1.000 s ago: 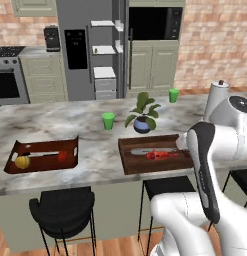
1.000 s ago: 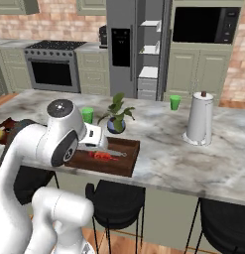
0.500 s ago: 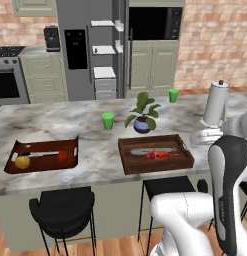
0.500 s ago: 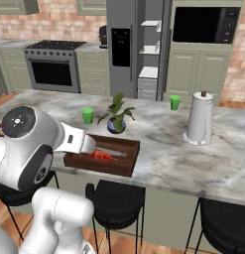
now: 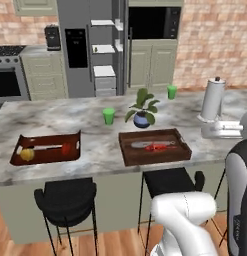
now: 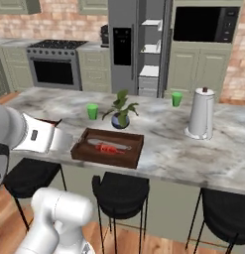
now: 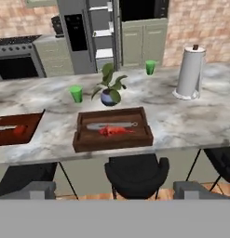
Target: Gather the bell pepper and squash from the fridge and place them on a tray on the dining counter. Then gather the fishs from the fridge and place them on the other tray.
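On the dining counter (image 5: 95,132) stand two brown trays. The left tray (image 5: 45,161) holds the yellow squash (image 5: 27,155) and the red bell pepper (image 5: 66,148). In the right tray (image 5: 155,159) lie the two fishs, a silvery one (image 5: 145,144) and a reddish one (image 5: 156,148), side by side. My gripper (image 7: 114,189) is open and empty. It hangs on the stool side of the counter, back from the right tray (image 7: 111,142), and faces it. The grey fridge (image 5: 75,50) stands behind with one door open.
A potted plant (image 5: 142,116), two green cups (image 5: 109,116) (image 5: 171,91) and a white paper-towel stand (image 5: 213,100) sit on the counter behind the trays. Black stools (image 5: 67,200) (image 5: 170,182) line the near side. A stove (image 5: 5,75) stands at the back left.
My arm has drawn back from above the right tray toward the stool side of the counter. The fishs and vegetables have stayed in their trays. The gripper stays open.
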Controlling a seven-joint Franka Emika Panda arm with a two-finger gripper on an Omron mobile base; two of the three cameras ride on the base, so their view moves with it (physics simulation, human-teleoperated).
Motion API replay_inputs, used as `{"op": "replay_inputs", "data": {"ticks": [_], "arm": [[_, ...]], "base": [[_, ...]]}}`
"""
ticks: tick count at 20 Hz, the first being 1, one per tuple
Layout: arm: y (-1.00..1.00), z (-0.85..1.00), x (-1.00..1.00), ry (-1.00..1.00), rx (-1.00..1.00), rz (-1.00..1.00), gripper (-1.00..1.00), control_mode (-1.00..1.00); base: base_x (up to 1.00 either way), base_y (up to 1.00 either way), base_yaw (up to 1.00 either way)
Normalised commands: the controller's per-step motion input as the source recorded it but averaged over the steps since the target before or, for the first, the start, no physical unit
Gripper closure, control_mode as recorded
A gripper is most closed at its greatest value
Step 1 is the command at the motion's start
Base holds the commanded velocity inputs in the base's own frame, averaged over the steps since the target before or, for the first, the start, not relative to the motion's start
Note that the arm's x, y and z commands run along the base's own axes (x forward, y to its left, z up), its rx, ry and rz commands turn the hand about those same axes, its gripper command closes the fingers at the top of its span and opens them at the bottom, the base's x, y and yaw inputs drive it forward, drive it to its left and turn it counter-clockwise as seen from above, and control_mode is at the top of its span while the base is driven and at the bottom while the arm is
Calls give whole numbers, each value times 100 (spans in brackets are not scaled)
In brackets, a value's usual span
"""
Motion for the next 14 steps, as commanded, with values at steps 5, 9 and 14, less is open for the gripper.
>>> {"op": "replay_inputs", "data": {"ticks": [5,9,14], "arm": [[0,0,0,0,0,0,-100,100],[0,0,0,0,0,0,-100,100],[0,0,0,0,0,0,-100,100]], "base": [[-72,88,0],[0,100,0],[0,100,0]]}}
